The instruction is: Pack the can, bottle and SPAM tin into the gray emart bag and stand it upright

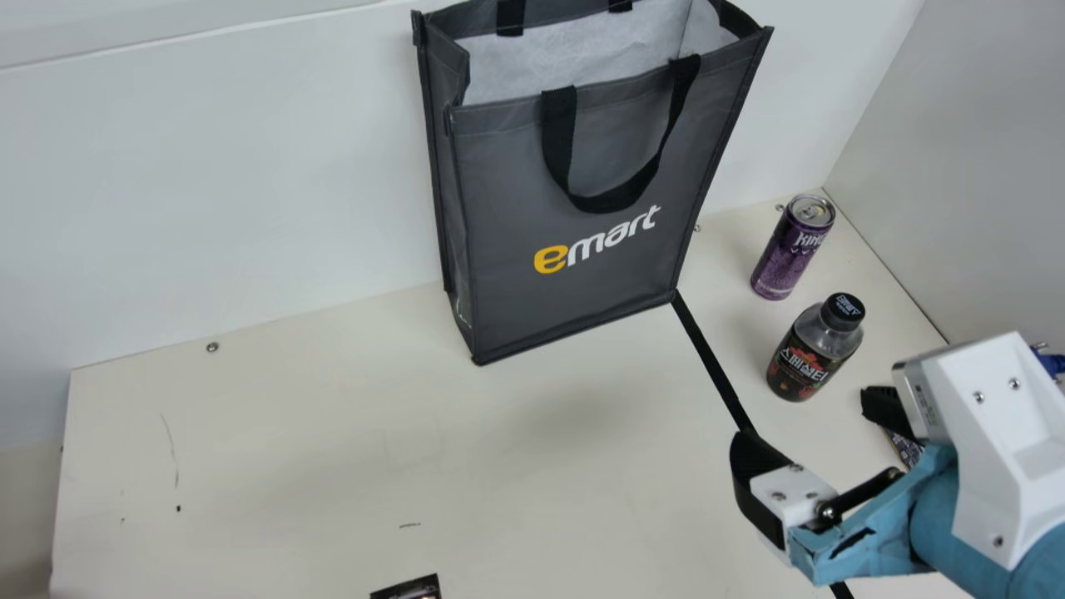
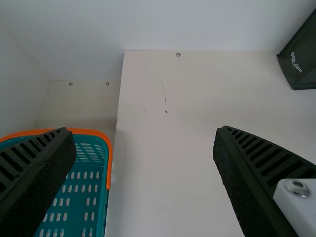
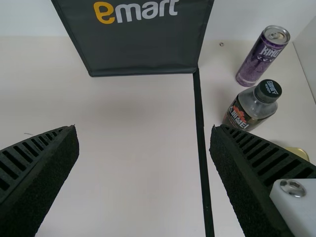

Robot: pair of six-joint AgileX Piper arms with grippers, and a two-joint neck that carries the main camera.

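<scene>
The gray emart bag (image 1: 574, 191) stands upright and open-topped against the back wall in the main view; its lower part (image 3: 138, 44) shows in the right wrist view. Right of it stand the purple can (image 1: 792, 249) and, nearer, the dark-capped bottle (image 1: 811, 353). Partly hidden behind my right gripper (image 1: 819, 437) lies a tin (image 1: 907, 449); its gold edge (image 3: 299, 153) shows in the right wrist view. That right gripper (image 3: 144, 133) is open and empty, in front of the bag. My left gripper (image 2: 143, 133) is also open and empty, with the bag's corner (image 2: 301, 61) far off.
A teal basket with an orange rim (image 2: 109, 163) sits beside the table (image 2: 163, 148) in the left wrist view. A black strip (image 1: 707, 353) runs along the table from the bag's right corner. A dark object (image 1: 409, 589) pokes in at the main view's bottom edge.
</scene>
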